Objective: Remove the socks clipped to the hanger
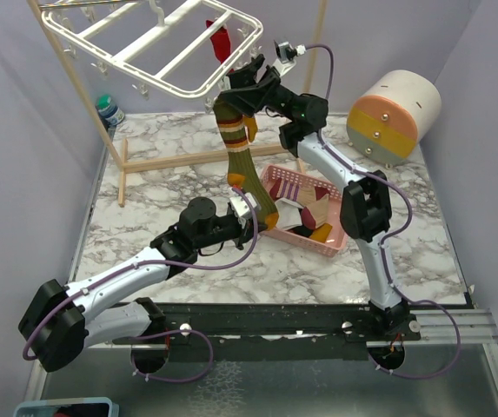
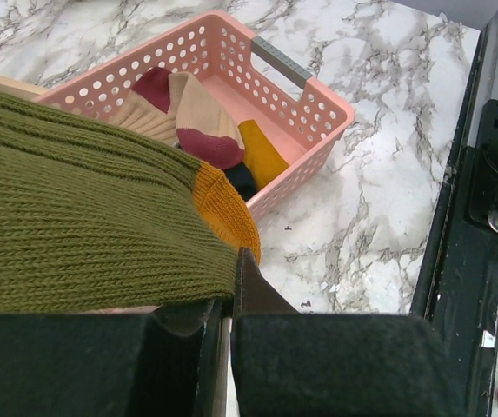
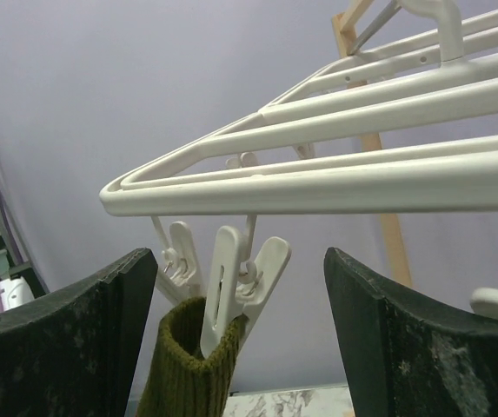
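hanger [image 3: 318, 187]: white bars, 12–3 o'clock
clip [image 3: 231, 300]: ctr, pinching sock cuff
sock [image 3: 183, 369]: olive, 6 o'clock
right gripper [image 3: 238, 261]: jaws wide apart, either side of clip

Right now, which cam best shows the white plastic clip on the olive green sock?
Right wrist: the white plastic clip sits centre frame, biting the cuff of the olive green ribbed sock under the white hanger. Top external shows the sock hanging, clip too small to tell. Left wrist shows only its lower end, no clip.

clip [image 3: 231, 291] and olive sock [image 3: 188, 369] between jaws of right tool [image 3: 238, 258]; hanger [image 3: 335, 187] bars overhead
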{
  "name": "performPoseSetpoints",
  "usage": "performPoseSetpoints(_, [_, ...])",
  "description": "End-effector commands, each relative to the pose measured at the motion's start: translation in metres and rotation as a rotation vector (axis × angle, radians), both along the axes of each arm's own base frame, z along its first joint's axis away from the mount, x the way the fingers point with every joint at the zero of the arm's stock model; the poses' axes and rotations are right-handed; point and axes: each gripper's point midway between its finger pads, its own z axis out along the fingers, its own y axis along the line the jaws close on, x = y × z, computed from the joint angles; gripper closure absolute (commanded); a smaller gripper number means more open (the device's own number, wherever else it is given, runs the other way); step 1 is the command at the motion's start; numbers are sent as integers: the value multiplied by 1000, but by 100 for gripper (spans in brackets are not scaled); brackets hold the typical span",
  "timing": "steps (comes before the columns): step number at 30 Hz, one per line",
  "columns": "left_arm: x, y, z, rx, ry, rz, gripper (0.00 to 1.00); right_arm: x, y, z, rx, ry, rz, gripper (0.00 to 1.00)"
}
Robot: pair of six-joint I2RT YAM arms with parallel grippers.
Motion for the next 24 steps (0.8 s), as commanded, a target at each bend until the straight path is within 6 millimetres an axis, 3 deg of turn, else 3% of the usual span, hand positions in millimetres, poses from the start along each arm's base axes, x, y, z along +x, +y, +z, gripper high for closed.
performPoseSetpoints(1, [-8,-3,9,-25,-1,-38,100,5,9,1,9,9,0,17])
performPoseSetpoints(4, [-8,-3,9,-24,1,-39,100,6,9,1,10,11,1,22])
performPoseSetpoints(15, [-9,-5,8,-32,26,-38,100,7,12,4,10,8,-1,55])
performPoseSetpoints(20, [-9,-4,7,-31,28,-37,100,8,12,5,10,9,2,73])
performPoseSetpoints(24, [-9,-5,7,-29,30,-36,100,9,13,5,4,13,1,93])
